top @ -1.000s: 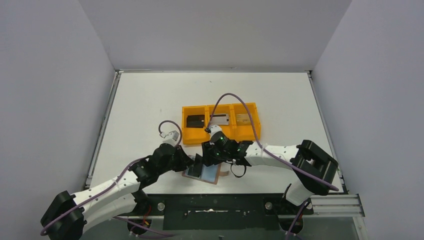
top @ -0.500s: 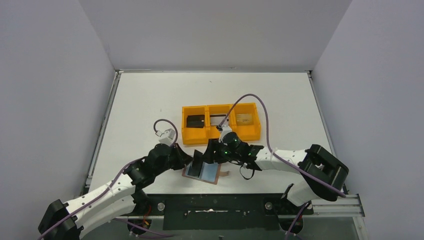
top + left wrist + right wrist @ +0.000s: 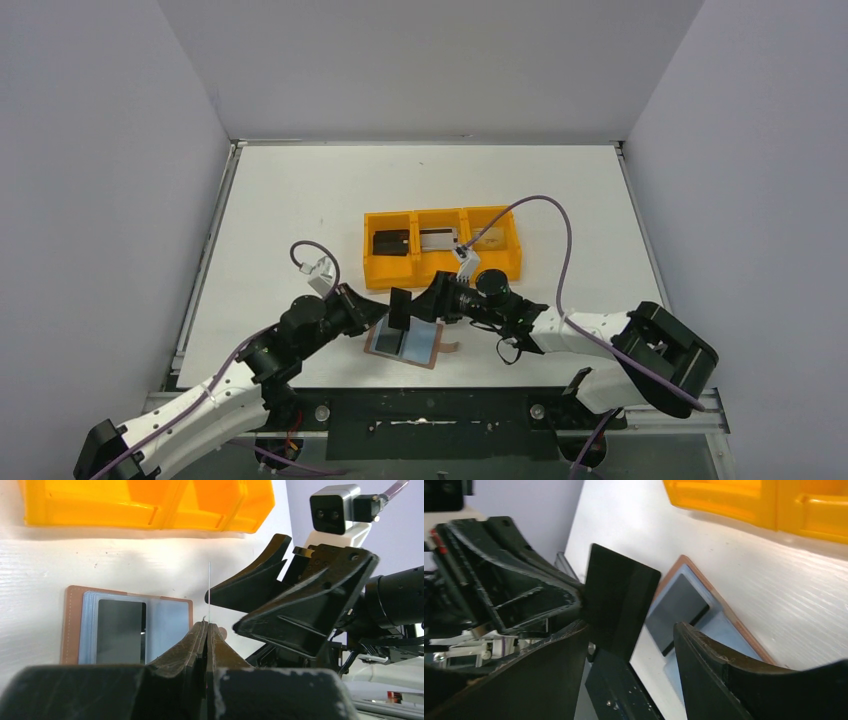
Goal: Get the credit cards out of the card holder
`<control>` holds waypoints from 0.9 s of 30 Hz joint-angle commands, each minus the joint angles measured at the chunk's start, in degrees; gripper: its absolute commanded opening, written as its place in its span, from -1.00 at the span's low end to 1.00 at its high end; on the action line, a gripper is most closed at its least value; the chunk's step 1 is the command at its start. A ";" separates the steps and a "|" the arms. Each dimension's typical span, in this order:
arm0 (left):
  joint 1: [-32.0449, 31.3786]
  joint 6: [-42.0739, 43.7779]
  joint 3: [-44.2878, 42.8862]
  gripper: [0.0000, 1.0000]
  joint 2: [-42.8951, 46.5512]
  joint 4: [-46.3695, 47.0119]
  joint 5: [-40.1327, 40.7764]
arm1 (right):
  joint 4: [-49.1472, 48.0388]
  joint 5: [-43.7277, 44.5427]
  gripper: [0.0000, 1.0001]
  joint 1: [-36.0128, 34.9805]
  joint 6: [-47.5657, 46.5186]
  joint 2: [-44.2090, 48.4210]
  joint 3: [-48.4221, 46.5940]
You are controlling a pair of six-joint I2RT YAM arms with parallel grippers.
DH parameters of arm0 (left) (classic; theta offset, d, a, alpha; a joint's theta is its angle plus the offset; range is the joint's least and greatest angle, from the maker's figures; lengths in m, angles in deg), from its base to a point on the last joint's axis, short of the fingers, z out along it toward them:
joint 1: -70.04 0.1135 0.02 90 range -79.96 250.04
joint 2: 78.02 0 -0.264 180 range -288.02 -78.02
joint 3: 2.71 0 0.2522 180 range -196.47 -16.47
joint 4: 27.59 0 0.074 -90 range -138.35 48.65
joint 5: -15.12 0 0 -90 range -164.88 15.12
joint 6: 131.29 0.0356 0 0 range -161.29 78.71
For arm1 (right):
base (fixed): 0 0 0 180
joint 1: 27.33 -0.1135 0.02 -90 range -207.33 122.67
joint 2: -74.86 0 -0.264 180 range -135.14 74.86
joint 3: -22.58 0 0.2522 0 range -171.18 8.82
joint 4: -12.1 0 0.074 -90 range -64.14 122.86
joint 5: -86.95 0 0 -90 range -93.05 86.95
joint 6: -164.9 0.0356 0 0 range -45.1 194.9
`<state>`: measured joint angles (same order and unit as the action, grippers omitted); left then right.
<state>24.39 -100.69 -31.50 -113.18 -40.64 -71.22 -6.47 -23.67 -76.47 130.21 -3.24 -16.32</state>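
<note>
The brown card holder (image 3: 428, 350) lies open on the table, grey-blue inside up, with a dark card (image 3: 120, 630) still in its left panel. Just above it my left gripper (image 3: 385, 315) is shut on a black credit card (image 3: 400, 308), held upright. That card is a thin edge-on line (image 3: 209, 590) in the left wrist view and a dark slab (image 3: 621, 605) in the right wrist view. My right gripper (image 3: 428, 298) faces it from the right, open. The card stands near its left finger (image 3: 549, 665), apart from the right finger (image 3: 714, 655).
The orange three-compartment tray (image 3: 440, 270) sits just behind the holder. It has a black card (image 3: 390, 242), a silvery card (image 3: 437, 238) and a gold-tan card (image 3: 487, 237), one per compartment. Both arms crowd the near middle of the table.
My right gripper has opened wider, risen and turned. The left gripper stays shut on the black card, which has risen slightly above the holder.
</note>
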 commanded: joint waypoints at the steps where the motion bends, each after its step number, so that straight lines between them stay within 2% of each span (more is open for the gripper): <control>1: 0.30 -2.06 0.71 -1.00 1.05 7.90 -1.39 | -11.08 -3.29 0.25 0.55 1.42 2.55 0.42; 7: 0.30 -3.60 2.55 -1.00 1.04 13.83 -3.10 | -13.84 -5.63 0.25 1.11 2.98 1.52 0.62; 17: 0.31 -4.36 3.72 -1.00 2.22 15.26 -2.67 | -17.11 -7.52 0.14 1.75 4.01 1.63 1.66; 22: 0.34 -5.16 5.03 -1.00 3.09 17.57 -2.53 | -18.04 -8.52 -0.02 2.03 4.32 2.03 2.01; 27: 0.38 -5.29 5.44 -1.00 3.33 17.84 -2.44 | -18.74 -8.65 -0.30 2.41 4.58 2.71 2.45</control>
<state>24.41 -105.63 -26.12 -110.49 -27.57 -73.62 -19.22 -30.79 -74.31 134.52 -2.67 -13.96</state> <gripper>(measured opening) 0.007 0.395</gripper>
